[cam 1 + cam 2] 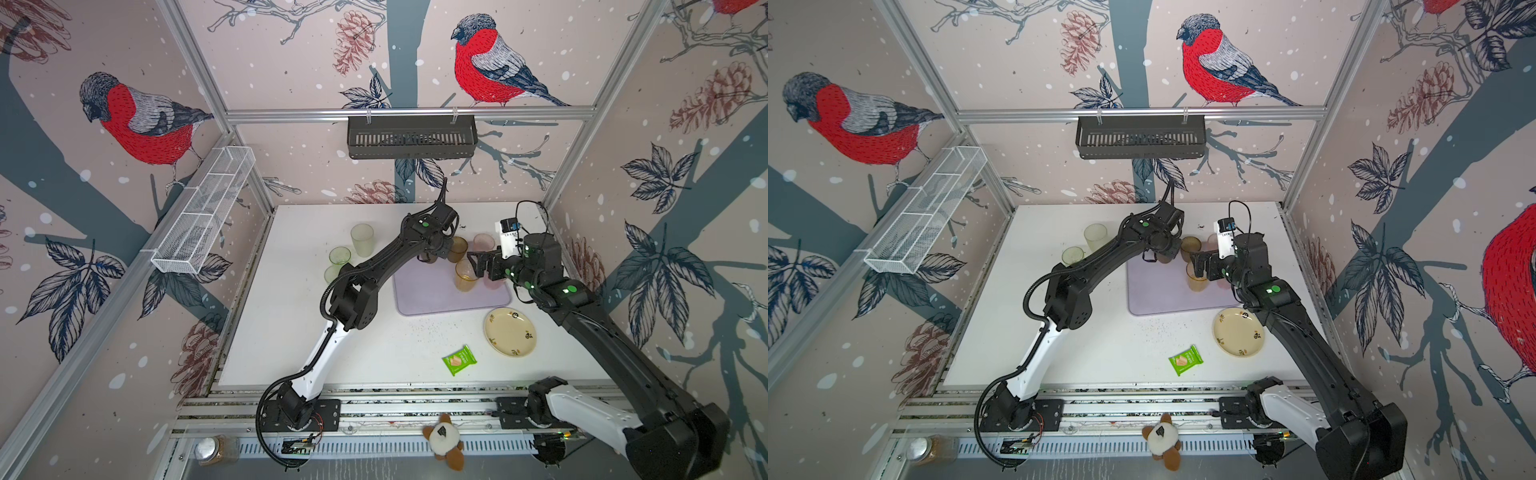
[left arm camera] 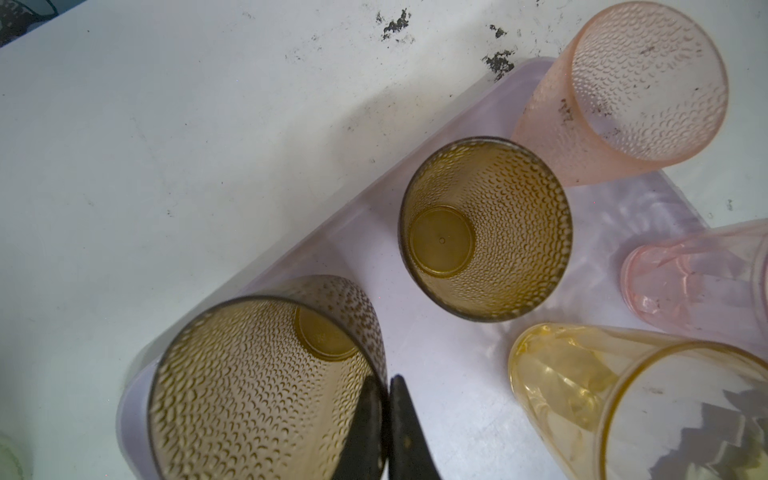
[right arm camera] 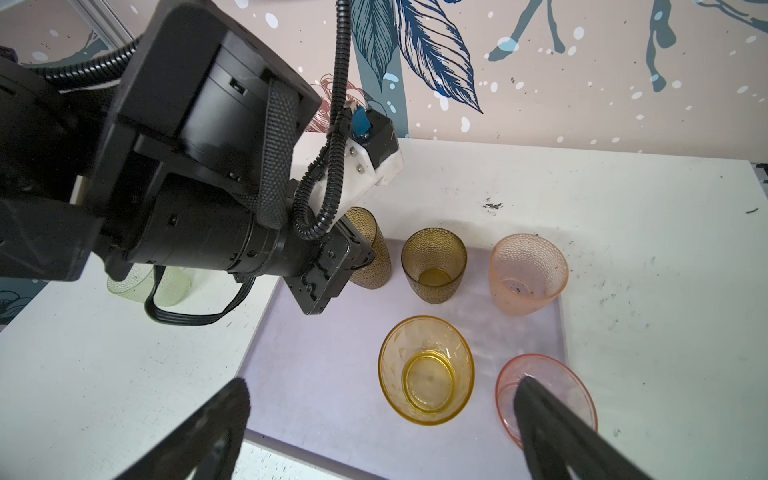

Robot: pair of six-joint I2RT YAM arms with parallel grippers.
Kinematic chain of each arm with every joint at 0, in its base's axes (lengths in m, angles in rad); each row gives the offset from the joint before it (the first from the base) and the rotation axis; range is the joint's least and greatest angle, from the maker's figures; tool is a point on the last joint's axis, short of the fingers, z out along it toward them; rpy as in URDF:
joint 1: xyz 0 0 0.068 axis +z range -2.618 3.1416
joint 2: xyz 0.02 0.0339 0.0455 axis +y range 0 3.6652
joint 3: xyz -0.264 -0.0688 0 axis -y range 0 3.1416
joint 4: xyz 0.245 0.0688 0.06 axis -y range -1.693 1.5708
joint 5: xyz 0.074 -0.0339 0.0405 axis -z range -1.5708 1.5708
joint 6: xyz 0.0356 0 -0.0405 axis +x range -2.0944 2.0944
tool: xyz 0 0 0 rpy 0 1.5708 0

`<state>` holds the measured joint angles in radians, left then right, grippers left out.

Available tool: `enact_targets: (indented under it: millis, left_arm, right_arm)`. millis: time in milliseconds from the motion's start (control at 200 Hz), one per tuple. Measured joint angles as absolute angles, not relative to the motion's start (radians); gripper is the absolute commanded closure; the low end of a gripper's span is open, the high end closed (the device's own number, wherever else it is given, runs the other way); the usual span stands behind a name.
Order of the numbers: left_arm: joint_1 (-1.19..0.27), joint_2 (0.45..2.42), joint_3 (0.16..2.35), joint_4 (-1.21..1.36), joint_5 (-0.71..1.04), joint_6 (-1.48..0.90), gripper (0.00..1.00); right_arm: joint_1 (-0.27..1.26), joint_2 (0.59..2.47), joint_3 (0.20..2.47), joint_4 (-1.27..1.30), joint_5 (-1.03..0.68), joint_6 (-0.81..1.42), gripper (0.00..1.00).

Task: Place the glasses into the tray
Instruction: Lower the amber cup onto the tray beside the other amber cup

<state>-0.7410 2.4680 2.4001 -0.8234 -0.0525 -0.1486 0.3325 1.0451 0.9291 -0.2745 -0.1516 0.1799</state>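
My left gripper point(image 2: 388, 386) is shut on the rim of a brown dotted glass point(image 2: 257, 395), one finger inside and one outside, at the far left corner of the lilac tray point(image 2: 449, 357). On the tray stand a second brown glass point(image 3: 434, 266), a dotted pink glass point(image 3: 528, 274), an amber glass point(image 3: 426, 370) and a smooth pink glass point(image 3: 552, 374). My right gripper point(image 3: 380, 384) hangs open over the tray's near side, empty, one finger above the smooth pink glass. Two green glasses point(image 1: 340, 255) and a frosted pale glass point(image 1: 362, 240) stand on the table left of the tray.
A cream flowered plate point(image 1: 510, 331) lies just in front of the tray's right corner. A green snack packet point(image 1: 459, 360) lies nearer the front edge. A black slotted basket point(image 1: 411, 137) hangs on the back wall and a white wire basket point(image 1: 203, 212) on the left wall.
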Motion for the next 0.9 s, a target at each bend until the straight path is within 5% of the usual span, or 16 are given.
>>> enact_targets:
  millis: [896]
  left_arm:
    - [-0.743, 2.482, 2.403, -0.797, -0.029, -0.138, 0.93]
  right_arm:
    - [0.314, 1.017, 0.922, -0.271, -0.147, 0.181, 0.00]
